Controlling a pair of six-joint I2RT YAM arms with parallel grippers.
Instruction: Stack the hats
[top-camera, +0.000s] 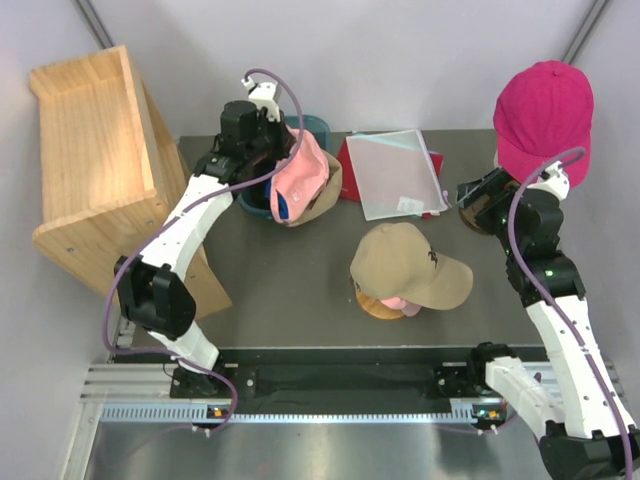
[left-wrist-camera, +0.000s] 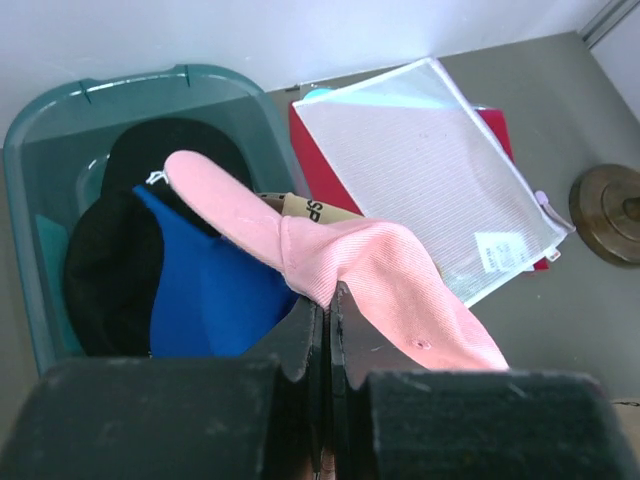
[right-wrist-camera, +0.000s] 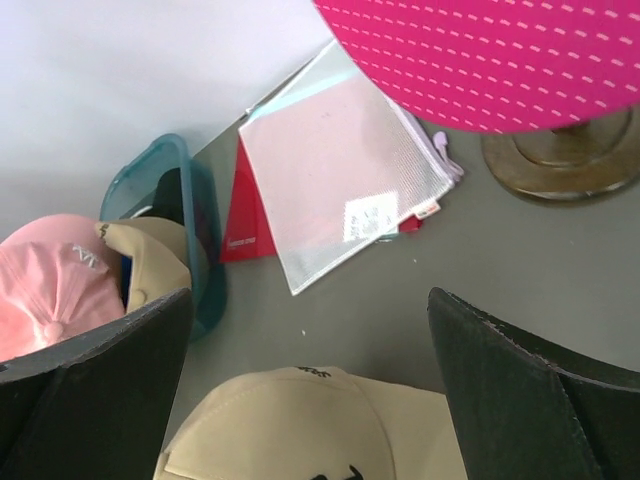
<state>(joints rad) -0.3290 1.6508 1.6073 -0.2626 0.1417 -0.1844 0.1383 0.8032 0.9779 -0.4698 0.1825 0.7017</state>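
Note:
My left gripper (top-camera: 272, 158) is shut on the light pink cap (top-camera: 300, 175) and holds it over the teal bin (top-camera: 250, 205). In the left wrist view the jaws (left-wrist-camera: 328, 305) pinch the pink cap (left-wrist-camera: 390, 270). Below it, a bright blue cap (left-wrist-camera: 200, 290) and a black cap (left-wrist-camera: 105, 270) lie in the bin (left-wrist-camera: 50, 130). A tan cap (top-camera: 408, 262) sits on a round wooden stand (top-camera: 378, 306) at mid-table. The magenta cap (top-camera: 545, 105) sits on a stand at the far right. My right gripper (top-camera: 478, 207) is open and empty; the right wrist view (right-wrist-camera: 310, 380) shows it above the tan cap (right-wrist-camera: 300, 430). I cannot make out a dark green cap.
A clear mesh pouch (top-camera: 398, 172) lies on a red folder (top-camera: 352, 170) behind the tan cap. A wooden shelf box (top-camera: 95, 160) stands at the left edge. A second tan cap (top-camera: 325, 195) lies at the bin's right side. The magenta cap's wooden base (right-wrist-camera: 565, 165) stands close to my right gripper.

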